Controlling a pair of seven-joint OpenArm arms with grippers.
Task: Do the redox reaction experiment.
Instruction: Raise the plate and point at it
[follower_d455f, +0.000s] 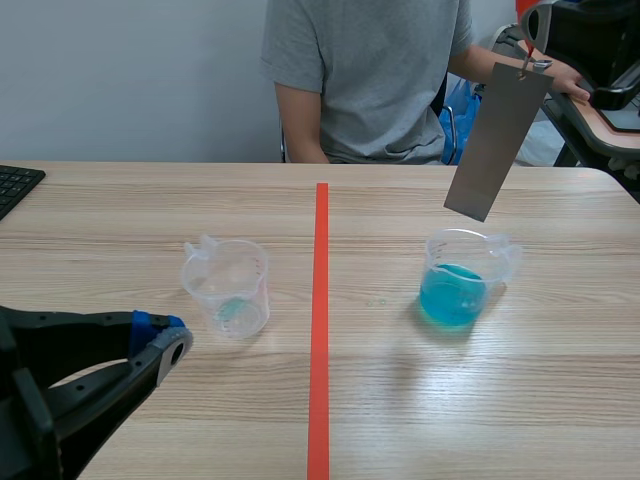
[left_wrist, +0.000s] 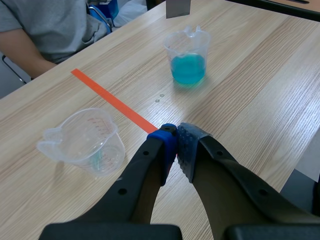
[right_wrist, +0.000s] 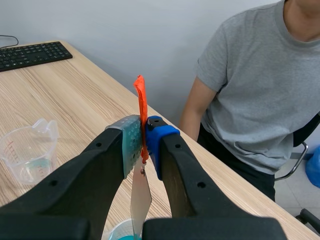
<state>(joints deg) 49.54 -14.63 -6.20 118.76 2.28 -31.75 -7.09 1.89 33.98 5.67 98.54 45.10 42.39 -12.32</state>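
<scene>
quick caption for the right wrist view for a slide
Right gripper shut on an orange-red tab, grey metal strip hanging over the blue-liquid beaker

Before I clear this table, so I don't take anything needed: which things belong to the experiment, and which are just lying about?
Belongs to the job: cup of blue liquid; clear cup, nearly empty; grey strip, hanging by its orange tag from the right hand.
Just lying about: black keyboard at the table's edge.
</scene>
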